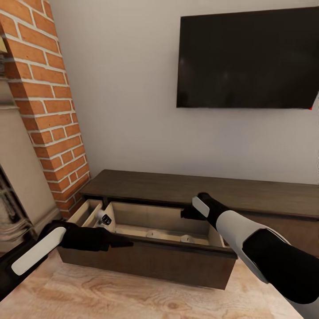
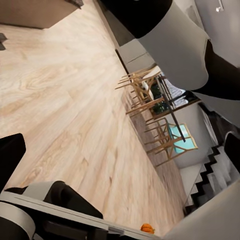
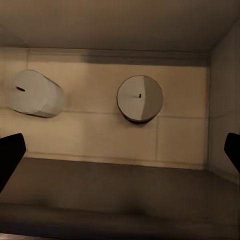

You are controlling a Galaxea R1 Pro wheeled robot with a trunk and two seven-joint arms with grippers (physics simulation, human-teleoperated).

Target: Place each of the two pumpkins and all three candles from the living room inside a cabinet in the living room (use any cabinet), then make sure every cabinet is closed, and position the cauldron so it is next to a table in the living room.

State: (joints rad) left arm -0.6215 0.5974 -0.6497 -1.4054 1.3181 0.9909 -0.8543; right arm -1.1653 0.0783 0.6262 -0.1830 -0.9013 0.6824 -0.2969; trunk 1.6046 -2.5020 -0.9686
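The dark brown cabinet (image 1: 204, 190) stands against the wall with a drawer (image 1: 146, 261) pulled out, pale wood inside. Two white candles (image 1: 155, 233) (image 1: 187, 238) lie on the drawer floor; in the right wrist view they show as a tilted candle (image 3: 35, 93) and one seen end-on (image 3: 140, 98). A white thing with a black face sits by the left divider. My right gripper (image 1: 186, 213) (image 3: 120, 155) hangs open over the drawer, empty. My left gripper (image 1: 122, 242) (image 2: 120, 155) is open above the drawer's front edge. One pumpkin (image 2: 147, 228) lies on the floor far behind. The cauldron is out of view.
A brick column (image 1: 48, 102) rises just left of the cabinet, and a black TV (image 1: 248, 57) hangs on the wall above it. Light wood floor (image 1: 133, 297) lies in front. Wooden chairs (image 2: 145, 90) around a table and a staircase (image 2: 205, 185) stand across the room.
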